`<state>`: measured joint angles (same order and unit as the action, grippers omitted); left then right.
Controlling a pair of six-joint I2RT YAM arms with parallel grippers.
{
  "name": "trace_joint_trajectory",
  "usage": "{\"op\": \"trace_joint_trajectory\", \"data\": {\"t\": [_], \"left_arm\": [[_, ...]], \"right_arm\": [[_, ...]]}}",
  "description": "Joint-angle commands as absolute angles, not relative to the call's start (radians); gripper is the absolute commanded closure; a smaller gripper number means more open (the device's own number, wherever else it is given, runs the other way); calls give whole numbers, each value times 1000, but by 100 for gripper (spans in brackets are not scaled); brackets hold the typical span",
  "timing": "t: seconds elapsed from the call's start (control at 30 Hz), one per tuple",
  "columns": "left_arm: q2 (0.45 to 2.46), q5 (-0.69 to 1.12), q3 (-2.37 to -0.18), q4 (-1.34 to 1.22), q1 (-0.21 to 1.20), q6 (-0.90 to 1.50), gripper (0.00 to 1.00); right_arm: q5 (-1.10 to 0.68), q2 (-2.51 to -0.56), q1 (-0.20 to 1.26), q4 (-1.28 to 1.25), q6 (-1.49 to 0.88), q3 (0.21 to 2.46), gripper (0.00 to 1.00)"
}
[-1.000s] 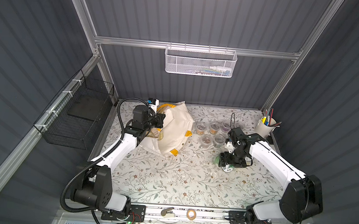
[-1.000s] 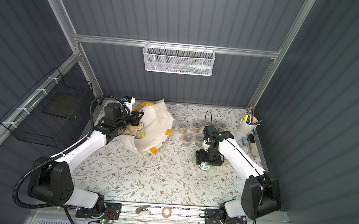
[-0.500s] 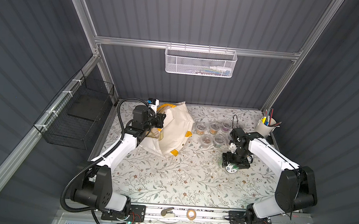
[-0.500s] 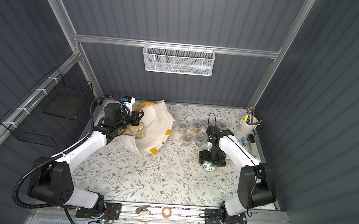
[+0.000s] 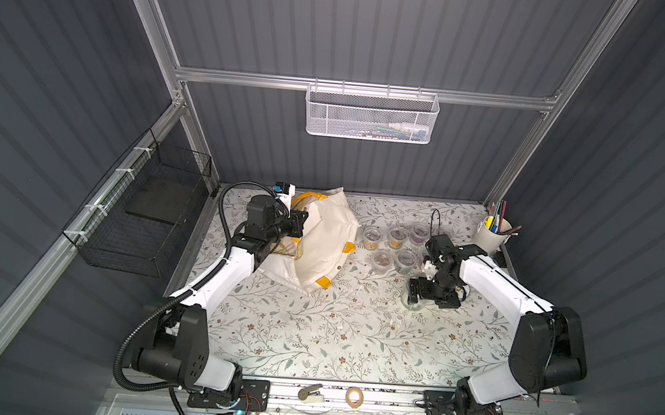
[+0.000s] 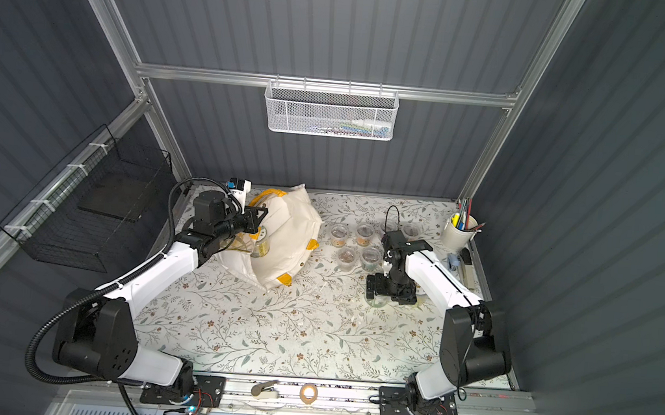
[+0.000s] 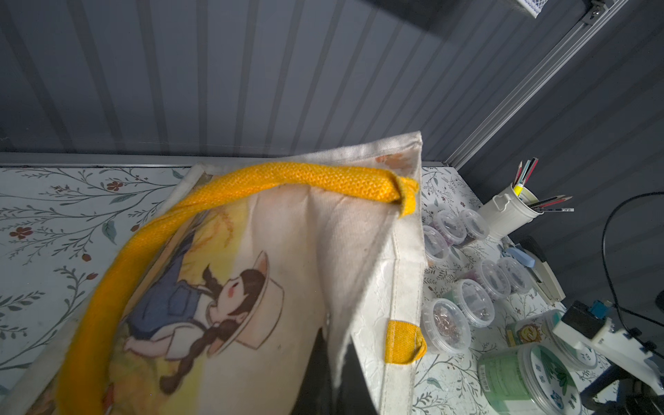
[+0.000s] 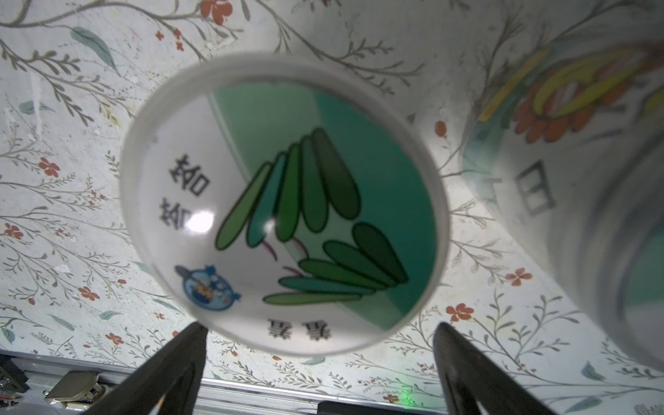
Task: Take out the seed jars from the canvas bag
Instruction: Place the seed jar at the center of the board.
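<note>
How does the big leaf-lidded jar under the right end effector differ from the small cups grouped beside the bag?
The jar is clearly wider than any of the cups. Its lid is printed green and white with leaves; the cups' lids are clear, showing seeds. The jar sits just below the open right end effector; the cups cluster farther back, nearer the bag. Both are round, lidded and out on the flowered table.
</note>
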<state>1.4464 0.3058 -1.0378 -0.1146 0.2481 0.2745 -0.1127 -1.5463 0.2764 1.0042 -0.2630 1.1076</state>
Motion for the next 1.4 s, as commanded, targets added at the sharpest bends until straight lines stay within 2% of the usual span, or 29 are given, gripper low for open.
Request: {"op": "trace_joint_trajectory", "data": {"t": [0.0,0.4,0.63,0.8,1.13,1.37], "left_arm": [[1459,322,-1053,-114,247,289,100],[1457,322,-1056,-109,247,292,100],[1450,316,-1056,-95,247,281,100],[1453,316,-1057,-94,247,282,100],[1447,307,-1090,-55,247,278,100],[1431,287,-1113,-12,247,259,100]], "right_arm": [[-143,-1564,273,981,-272,1135,3],[-73,-1664,268,903,-298,1164,9],[-61,-1659,240,870,-327,1157,11],[-161,-1568,244,804,-335,1145,1],[-230,-1321,289,691,-318,1181,1],[-247,-1323,440,552,-262,1237,1]]}}
